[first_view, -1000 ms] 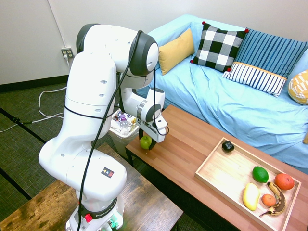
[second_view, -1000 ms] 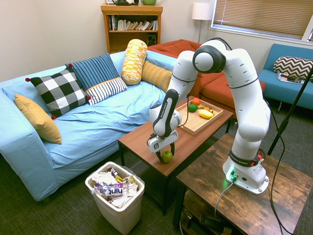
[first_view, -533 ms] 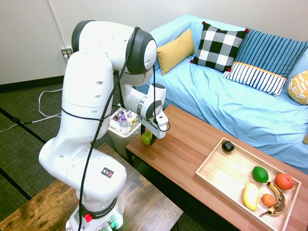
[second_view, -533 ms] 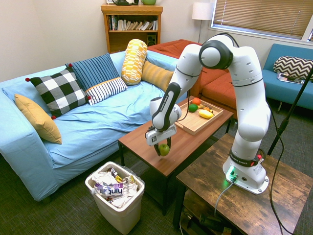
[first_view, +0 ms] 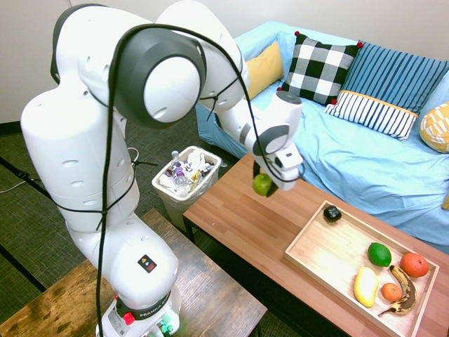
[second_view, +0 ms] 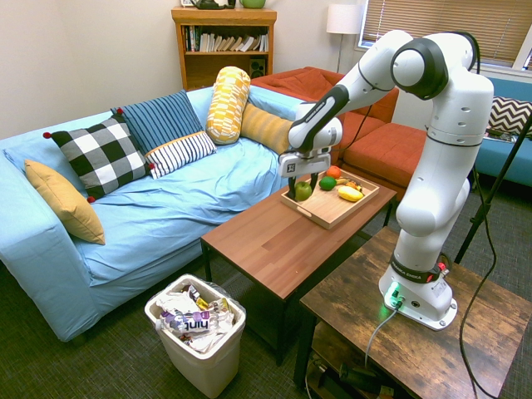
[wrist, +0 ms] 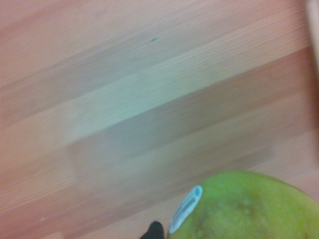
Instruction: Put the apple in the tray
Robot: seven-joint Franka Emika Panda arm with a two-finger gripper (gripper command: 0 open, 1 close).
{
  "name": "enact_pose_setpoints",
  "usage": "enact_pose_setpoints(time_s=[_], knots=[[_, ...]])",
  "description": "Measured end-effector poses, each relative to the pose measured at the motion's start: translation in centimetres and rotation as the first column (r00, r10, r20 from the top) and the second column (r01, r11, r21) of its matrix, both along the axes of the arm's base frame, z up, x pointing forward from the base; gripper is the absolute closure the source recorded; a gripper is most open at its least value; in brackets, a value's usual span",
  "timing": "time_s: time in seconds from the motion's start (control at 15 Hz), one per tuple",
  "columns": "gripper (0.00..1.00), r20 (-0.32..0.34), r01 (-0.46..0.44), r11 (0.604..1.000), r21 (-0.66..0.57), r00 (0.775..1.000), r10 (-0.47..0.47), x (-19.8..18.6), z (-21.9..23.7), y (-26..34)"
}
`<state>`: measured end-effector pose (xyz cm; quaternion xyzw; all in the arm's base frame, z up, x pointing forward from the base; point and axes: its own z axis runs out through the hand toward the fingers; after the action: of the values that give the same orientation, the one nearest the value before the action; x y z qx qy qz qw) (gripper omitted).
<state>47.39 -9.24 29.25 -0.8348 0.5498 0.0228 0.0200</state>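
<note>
My gripper (first_view: 264, 184) is shut on the yellow-green apple (first_view: 262, 184) and holds it in the air above the middle of the wooden coffee table (first_view: 245, 217). From the other side the apple (second_view: 303, 190) hangs in the gripper (second_view: 304, 188) near the close end of the light wood tray (second_view: 326, 214). In the first exterior view the tray (first_view: 327, 251) lies further along the table, right of the apple. The wrist view shows the apple (wrist: 249, 209) with a small sticker, over blurred table boards.
The tray holds a green lime (first_view: 379, 254), an orange (first_view: 414, 265), a lemon (first_view: 365, 286), a banana (first_view: 404, 289) and a dark object (first_view: 332, 214). A white waste bin (first_view: 185, 179) stands by the table's end. A blue sofa (first_view: 351, 151) runs behind it.
The arm has lifted the apple off the table's bin end and swung it along the table toward the tray. The gripper has closed on it.
</note>
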Motion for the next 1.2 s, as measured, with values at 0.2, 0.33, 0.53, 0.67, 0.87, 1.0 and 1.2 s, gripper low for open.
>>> enact_pose_setpoints(time_s=[0.2, 0.33, 0.53, 0.67, 0.87, 1.0, 1.2], knots=[[1.0, 0.017, 0.072, 0.997, -0.015, 0.997, -0.072, 1.4, 0.6, -7.5], [1.0, 0.007, 0.123, 0.992, -0.021, 0.992, -0.123, 2.3, -1.0, -12.3], [1.0, -0.009, 0.178, 0.984, -0.027, 0.984, -0.179, 3.6, -3.9, -17.8], [1.0, -0.037, 0.202, 0.979, -0.027, 0.978, -0.203, 4.7, -6.9, -19.8], [1.0, -0.084, 0.217, 0.976, -0.027, 0.972, -0.219, 6.3, -11.8, -21.2], [1.0, -0.107, 0.229, 0.973, -0.025, 0.967, -0.23, 6.8, -14.3, -22.0], [1.0, -0.128, 0.238, 0.971, -0.02, 0.963, -0.239, 6.7, -17.0, -23.2]])
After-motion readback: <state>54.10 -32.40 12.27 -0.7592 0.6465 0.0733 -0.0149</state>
